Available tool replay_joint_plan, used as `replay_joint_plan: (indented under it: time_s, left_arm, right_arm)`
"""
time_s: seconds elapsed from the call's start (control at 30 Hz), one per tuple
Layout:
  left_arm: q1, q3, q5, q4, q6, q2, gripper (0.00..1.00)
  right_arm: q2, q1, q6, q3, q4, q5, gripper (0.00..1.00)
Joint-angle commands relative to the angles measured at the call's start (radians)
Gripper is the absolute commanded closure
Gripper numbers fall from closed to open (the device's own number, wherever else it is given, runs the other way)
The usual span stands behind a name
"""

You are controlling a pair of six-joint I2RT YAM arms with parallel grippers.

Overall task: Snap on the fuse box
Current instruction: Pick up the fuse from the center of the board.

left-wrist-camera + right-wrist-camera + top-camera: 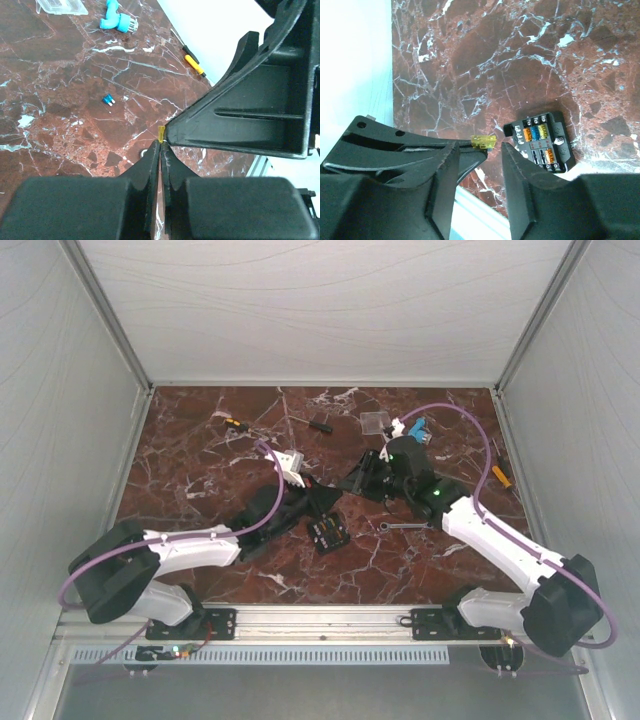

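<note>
The fuse box [327, 533] is a small black square box with orange, blue and yellow fuses on its face. It lies flat on the marble just below both grippers, and shows in the right wrist view [540, 142]. My left gripper [160, 143] is shut on a small yellow fuse [160, 133] at its fingertips, above the table [331, 497]. My right gripper [479, 150] is open. The yellow fuse [483, 141] sits between its fingers, close to the right one. In the top view my right gripper [350, 483] meets the left tip to tip.
A loose blue fuse [108, 100] lies on the marble. A clear plastic plate [375, 422] and a cyan part [415, 430] lie at the back. A wrench [400, 526] lies right of the fuse box. Screwdrivers lie at the back [320, 424] and at the right [500, 477].
</note>
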Motion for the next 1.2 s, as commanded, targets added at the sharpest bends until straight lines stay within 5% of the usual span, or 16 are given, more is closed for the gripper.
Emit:
replay_joint_plan:
  time_s: [0.0,0.23,0.5,0.73,1.17]
  left_arm:
    - [-0.003,0.013,-0.011,0.038,0.052,-0.040,1.00]
    - [0.098,-0.039,0.301,-0.052,0.123,-0.147,1.00]
    - [0.244,-0.065,0.706,-0.151,0.134,-0.308,1.00]
    - [0.253,-0.004,0.882,-0.240,0.158,-0.374,1.00]
    - [0.253,0.022,1.018,-0.127,0.074,-0.346,1.00]
  right_arm:
    - [-0.053,-0.035,-0.068,-0.005,0.055,-0.053,0.61]
    - [-0.128,-0.191,-0.422,0.007,0.083,-0.294,0.50]
    - [-0.190,-0.196,-0.801,0.076,-0.034,-0.536,0.48]
    - [-0.130,-0.179,-0.859,0.149,-0.041,-0.844,0.49]
    - [-0.024,-0.052,-0.980,0.238,-0.186,-0.926,0.62]
